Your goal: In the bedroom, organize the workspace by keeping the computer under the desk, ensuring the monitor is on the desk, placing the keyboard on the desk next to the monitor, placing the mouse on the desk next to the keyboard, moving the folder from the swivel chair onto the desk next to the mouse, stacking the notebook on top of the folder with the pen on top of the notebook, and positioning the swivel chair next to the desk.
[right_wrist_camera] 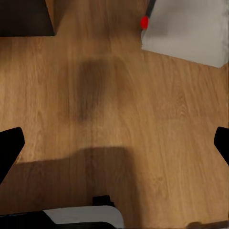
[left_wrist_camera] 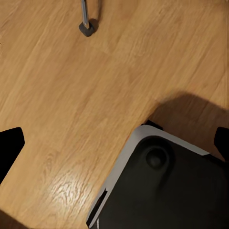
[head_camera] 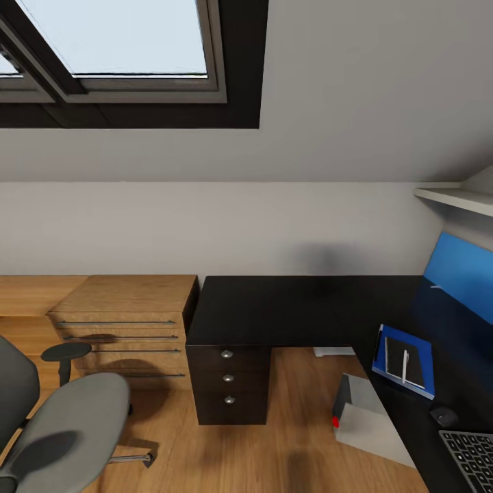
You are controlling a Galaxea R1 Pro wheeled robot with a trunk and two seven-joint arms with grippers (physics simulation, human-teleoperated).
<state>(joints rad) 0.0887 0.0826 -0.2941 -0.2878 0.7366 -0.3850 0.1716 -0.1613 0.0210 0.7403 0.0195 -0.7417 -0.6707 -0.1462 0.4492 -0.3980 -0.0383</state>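
Black desk (head_camera: 287, 308) with notebook (head_camera: 404, 359) and pen (head_camera: 405, 365) atop folder (head_camera: 394, 342); both arms' fingers (left_wrist_camera: 9, 148) (right_wrist_camera: 9, 148) wide, empty.

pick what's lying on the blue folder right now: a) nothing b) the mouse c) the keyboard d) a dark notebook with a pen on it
d, the blue folder on the desk carries a dark notebook with a pale pen on top, while the mouse and keyboard lie apart from it.

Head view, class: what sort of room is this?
Probably an attic study-bedroom: a dark-framed skylight in a sloped grey wall, a long black-topped desk, and a grey padded swivel chair.
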